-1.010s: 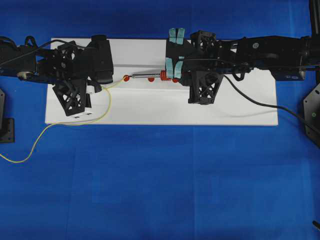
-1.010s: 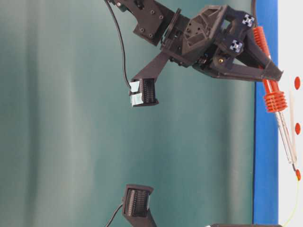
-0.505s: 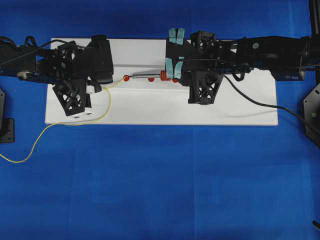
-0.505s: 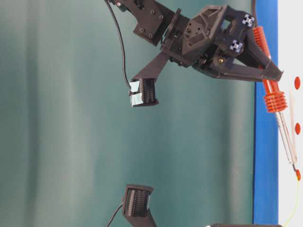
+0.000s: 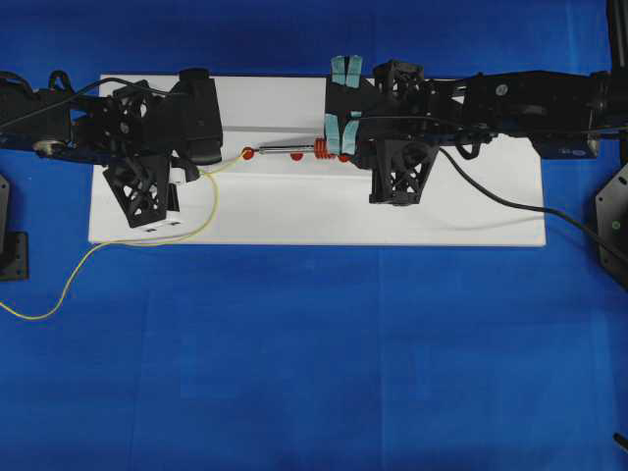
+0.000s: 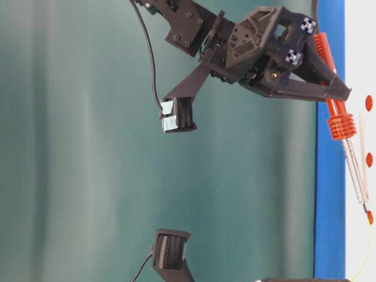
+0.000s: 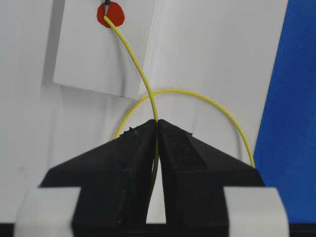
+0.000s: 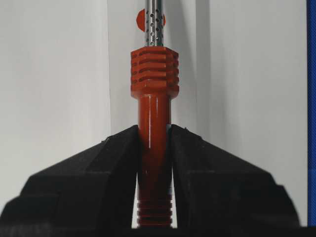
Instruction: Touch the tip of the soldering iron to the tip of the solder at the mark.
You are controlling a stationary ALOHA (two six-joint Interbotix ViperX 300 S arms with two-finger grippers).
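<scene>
My left gripper [image 7: 157,121] is shut on the thin yellow solder [image 7: 138,69]. The solder's end lies on a red round mark [image 7: 110,14] on the white board [image 5: 294,211]. In the overhead view the solder [image 5: 210,211] loops off the board to the left. My right gripper [image 8: 153,127] is shut on the red-orange handle of the soldering iron [image 8: 153,79]. Its silver shaft [image 5: 285,151] points left, and its dark tip meets the solder's end at the mark [image 5: 247,153]. The table-level view shows the iron [image 6: 342,126] slanting down to the mark [image 6: 370,217].
Two more red marks lie on the board, one under the iron's shaft [image 5: 297,157] and one near its handle [image 6: 368,103]. The iron's black cord [image 5: 510,204] runs off to the right. Blue cloth [image 5: 314,363] surrounds the board.
</scene>
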